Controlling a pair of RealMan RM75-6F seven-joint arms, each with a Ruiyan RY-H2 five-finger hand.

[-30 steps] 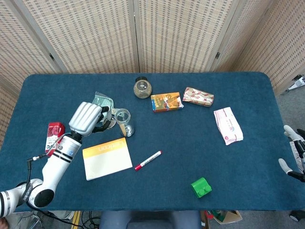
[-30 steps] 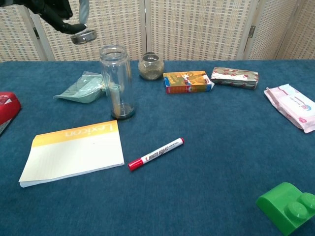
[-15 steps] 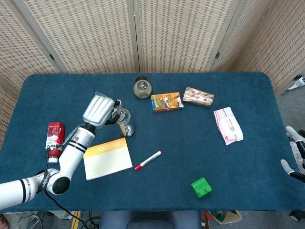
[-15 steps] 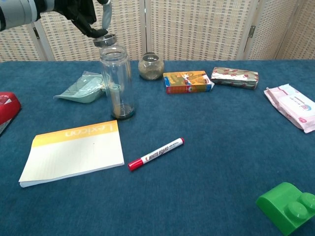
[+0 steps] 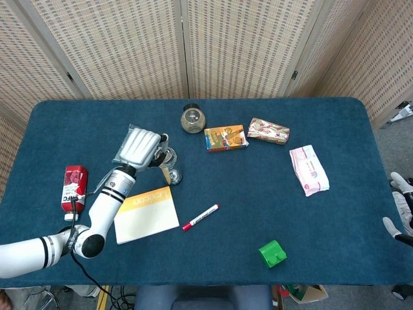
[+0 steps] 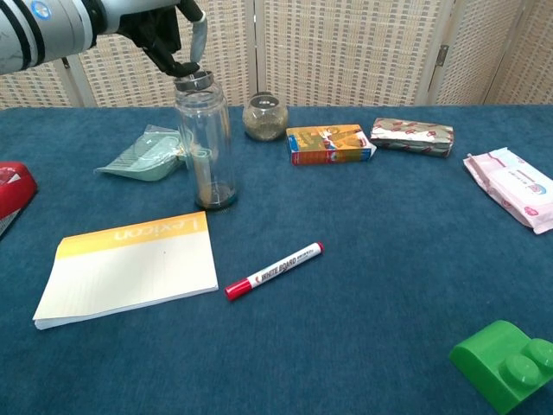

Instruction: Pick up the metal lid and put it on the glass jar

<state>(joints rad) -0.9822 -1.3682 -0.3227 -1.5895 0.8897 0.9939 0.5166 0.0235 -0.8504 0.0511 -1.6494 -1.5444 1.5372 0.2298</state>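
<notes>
A tall clear glass jar [image 6: 205,147] stands upright left of the table's middle, also seen in the head view as the jar [image 5: 169,163]. The metal lid [image 6: 193,80] sits at the jar's mouth, pinched in the fingers of my left hand [image 6: 164,35]. From above, my left hand [image 5: 139,146] sits just left of the jar's top, which still shows beside the fingers. My right hand [image 5: 401,206] shows only at the far right edge, off the table, with fingers apart and nothing in them.
A yellow notepad [image 6: 130,264] and a red whiteboard marker [image 6: 274,270] lie in front of the jar. A teal packet [image 6: 143,156] lies to its left, a small round jar [image 6: 264,117], an orange box [image 6: 330,143] and a foil pack [image 6: 412,136] behind. A green block [image 6: 505,363] sits front right.
My left hand carried the lid rightward and down from above the teal packet to the jar's mouth. The right hand stayed put.
</notes>
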